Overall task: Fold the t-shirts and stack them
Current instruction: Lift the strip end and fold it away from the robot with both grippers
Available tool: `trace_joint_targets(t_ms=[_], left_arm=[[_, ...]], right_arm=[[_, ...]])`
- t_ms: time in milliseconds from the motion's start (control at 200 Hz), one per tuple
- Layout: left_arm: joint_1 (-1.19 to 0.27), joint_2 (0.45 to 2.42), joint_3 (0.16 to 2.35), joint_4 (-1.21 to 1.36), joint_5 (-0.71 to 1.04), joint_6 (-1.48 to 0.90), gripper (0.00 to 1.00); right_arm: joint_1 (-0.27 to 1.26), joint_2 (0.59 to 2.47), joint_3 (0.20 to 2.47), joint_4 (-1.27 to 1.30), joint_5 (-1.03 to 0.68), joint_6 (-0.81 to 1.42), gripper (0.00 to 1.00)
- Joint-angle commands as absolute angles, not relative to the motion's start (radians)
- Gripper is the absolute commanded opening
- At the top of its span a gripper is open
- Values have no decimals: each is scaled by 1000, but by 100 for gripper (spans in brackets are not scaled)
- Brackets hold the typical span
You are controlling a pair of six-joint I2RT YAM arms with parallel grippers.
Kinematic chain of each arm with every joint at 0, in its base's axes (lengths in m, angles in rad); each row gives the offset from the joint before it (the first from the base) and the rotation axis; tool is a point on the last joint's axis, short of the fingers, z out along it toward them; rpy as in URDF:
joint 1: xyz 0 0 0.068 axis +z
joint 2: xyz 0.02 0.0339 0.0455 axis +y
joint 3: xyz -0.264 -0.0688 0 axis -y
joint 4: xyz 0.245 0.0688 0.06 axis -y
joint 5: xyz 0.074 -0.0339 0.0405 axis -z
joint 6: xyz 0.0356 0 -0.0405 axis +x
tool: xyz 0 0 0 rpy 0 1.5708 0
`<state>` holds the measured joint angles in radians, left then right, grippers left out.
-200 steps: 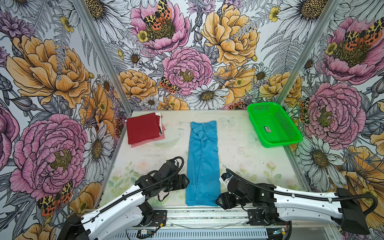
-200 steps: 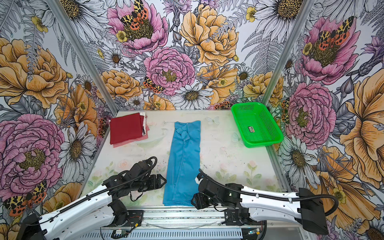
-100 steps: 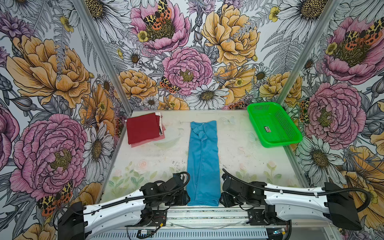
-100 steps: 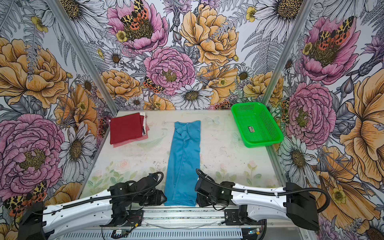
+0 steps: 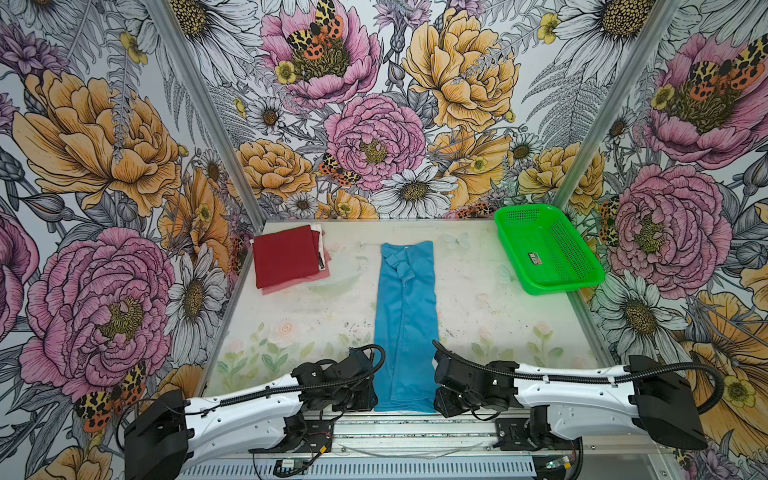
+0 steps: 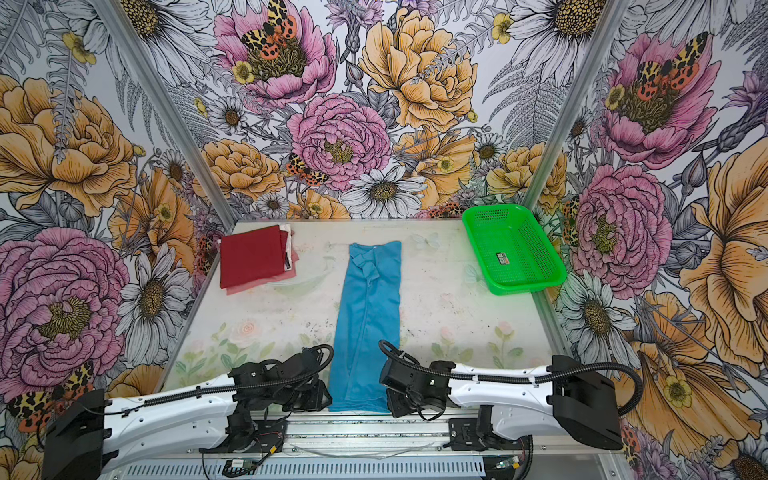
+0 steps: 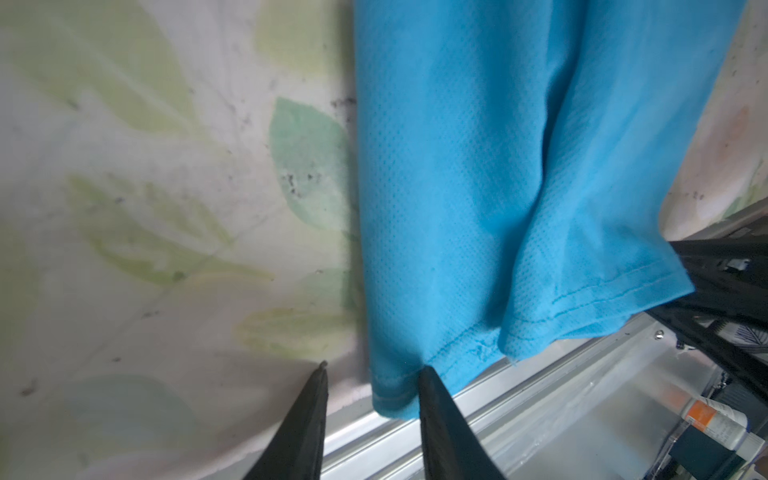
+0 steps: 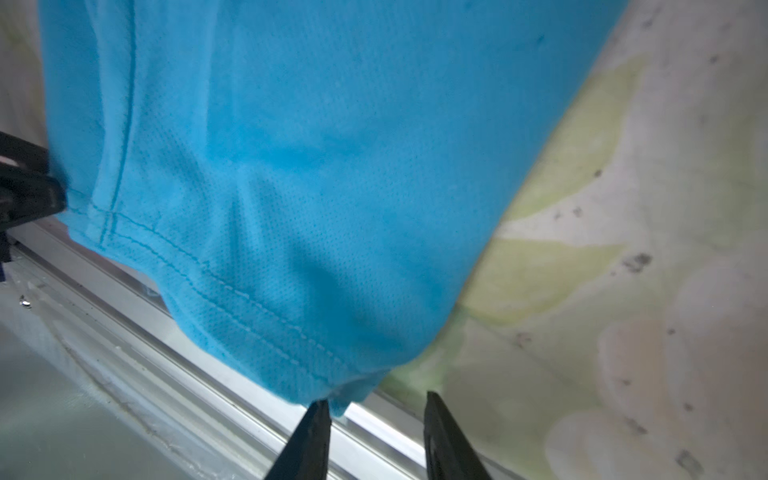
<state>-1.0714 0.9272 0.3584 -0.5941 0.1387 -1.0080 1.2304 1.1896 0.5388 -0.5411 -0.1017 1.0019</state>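
**Item.** A blue t-shirt (image 5: 405, 316), folded into a long narrow strip. It lies down the centre of the table (image 5: 316, 324) in both top views, with its hem at the lower edge beside the metal rail (image 7: 498, 395).

**Risks, left to right**
- At the left gripper (image 7: 372, 374), only the very corner of the hem sits between the tips. So shallow a bite could slip off in a lift. It could also catch just the top layer and open the strip.
- On the strip itself, if one corner rises without the other, the fold probably skews.
- At the right gripper (image 8: 376, 401), the hem corner merely brushes one fingertip, and the rest of the gap shows rail and table. Closing here may miss the cloth altogether.
- Both sets of tips sit low by the rail, so a snag on the metal looks possible.

**Tools, left to right**
- The left gripper is at lower centre-left in the top views. Its jaws stand partway apart, with the hem corner inside the gap and touching one finger. The cloth is not clamped.
- The right gripper is at lower centre-right. Its jaws stand partway apart, with cloth at one tip only, and it holds nothing.

**Also present**
- A folded maroon t-shirt (image 5: 284, 259) at the table's upper left, lying on pinkish t-shirts (image 5: 299, 283).
- A green basket (image 5: 552, 287) at the upper right.
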Motion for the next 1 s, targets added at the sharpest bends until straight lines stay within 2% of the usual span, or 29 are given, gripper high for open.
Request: trace_joint_targets(t_ms=[0,115,280,395,470,740,996], left_arm=[[-1077,954,363,-581,147,-982,38],[-1082,969,367,-580,156,-977,36],[-1083,997,366,-578,162,-975,22],[-1085,1012,371,-580,161,-973,9],[-1086,1009,382,-582,157,-965,0],[-975,981,469,-583,196,-886,0],[-779,1054,613,-571,279,-741,0]], right_arm=[[1237,1199,566,-537,-113,978,38],[1242,1239,583,-534,-120,964,38],[1246,1271,591,-523,-119,959,36],[1252,1283,585,-522,-120,964,19],[1255,1278,585,-525,-123,964,0],[1161,1149,583,-554,-147,943,0],[933,1111,667,-574,-223,836,0]])
